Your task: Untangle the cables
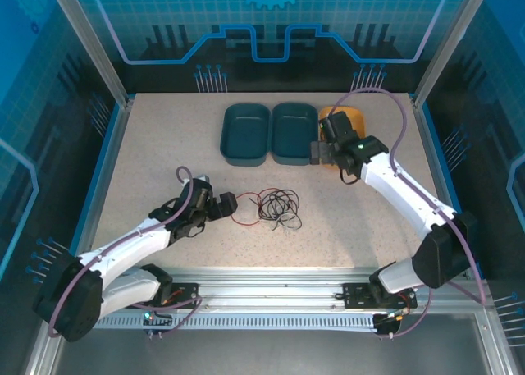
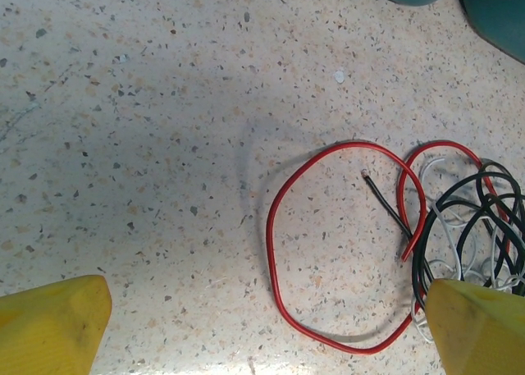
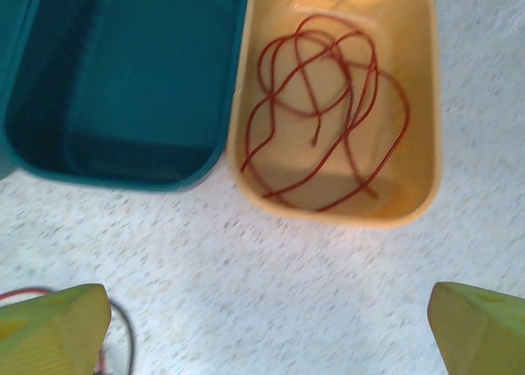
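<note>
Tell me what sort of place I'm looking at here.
Probably a robot lab work cell: a speckled table fenced by aluminium posts and blue panels, left arm and right arm bolted at its near edge, and plastic bins behind loose cables.

Left gripper point(image 2: 264, 330) wide open, yellow fingertips point(image 2: 51, 324) in bottom corners. Red cable point(image 2: 273, 227) makes a big loop on speckled table point(image 2: 148, 129), right side running into black cable point(image 2: 385, 198) and white cable point(image 2: 435, 215) tangle beside right fingertip. Teal bins point(image 2: 500, 14) at top right.
</note>
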Robot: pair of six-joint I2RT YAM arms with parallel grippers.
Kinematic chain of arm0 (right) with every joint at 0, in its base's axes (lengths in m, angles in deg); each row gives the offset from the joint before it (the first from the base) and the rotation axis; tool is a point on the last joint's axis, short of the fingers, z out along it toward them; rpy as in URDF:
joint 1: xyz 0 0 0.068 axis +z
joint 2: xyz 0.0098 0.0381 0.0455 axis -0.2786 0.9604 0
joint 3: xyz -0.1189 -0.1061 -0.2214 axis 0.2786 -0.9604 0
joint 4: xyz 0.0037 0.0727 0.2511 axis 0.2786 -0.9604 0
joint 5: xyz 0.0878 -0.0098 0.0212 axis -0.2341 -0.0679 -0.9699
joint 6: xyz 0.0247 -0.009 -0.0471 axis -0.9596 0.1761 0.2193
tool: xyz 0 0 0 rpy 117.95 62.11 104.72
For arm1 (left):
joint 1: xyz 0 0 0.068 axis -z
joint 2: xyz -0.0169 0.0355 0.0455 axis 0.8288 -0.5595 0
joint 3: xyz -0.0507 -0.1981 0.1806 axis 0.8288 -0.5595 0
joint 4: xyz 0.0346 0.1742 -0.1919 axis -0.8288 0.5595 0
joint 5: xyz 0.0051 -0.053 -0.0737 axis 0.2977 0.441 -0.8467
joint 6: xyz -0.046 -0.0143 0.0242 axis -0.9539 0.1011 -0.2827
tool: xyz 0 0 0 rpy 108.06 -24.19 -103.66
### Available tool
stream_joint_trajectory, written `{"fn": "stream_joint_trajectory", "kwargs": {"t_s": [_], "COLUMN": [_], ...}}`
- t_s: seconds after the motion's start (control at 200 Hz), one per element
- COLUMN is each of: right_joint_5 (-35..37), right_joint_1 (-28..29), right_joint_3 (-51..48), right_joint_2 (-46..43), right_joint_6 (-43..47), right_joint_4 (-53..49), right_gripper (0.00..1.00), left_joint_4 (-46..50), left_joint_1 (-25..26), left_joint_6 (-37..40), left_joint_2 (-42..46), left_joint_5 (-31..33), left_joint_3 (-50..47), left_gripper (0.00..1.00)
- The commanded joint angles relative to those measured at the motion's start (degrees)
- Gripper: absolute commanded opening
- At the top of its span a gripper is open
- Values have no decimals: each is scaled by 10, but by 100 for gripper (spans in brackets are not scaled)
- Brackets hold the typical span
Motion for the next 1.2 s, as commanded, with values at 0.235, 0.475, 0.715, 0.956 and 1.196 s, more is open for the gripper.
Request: {"fn": "stream_joint_trajectory", "kwargs": {"t_s": [0.235,0.475,0.715,0.956,1.196], "right_joint_5": [33,56,84,50,1], "right_joint_1": [97,152,238,298,342], "right_joint_3": [-84,-37,48,134,220], "right_joint_2": [-33,39,124,212,302], "right_joint_6": [-208,-239,-253,-245,-227], "right_joint_4": [-55,-81,-105,-104,-107], "right_gripper": [100,100,100,100,100], "left_joint_4": [-15,-26,21,25,57], "left_joint_1": [-4,-10,-25,-101,-150], "left_joint_6": [19,-11,-33,-40,-31], "left_joint_2": [-39,-65,-45,18,69], "left_joint_5": [-1,0,35,0,-1], "left_joint_3": [19,20,27,-6,-20], "left_gripper": [99,99,99,99,99]}}
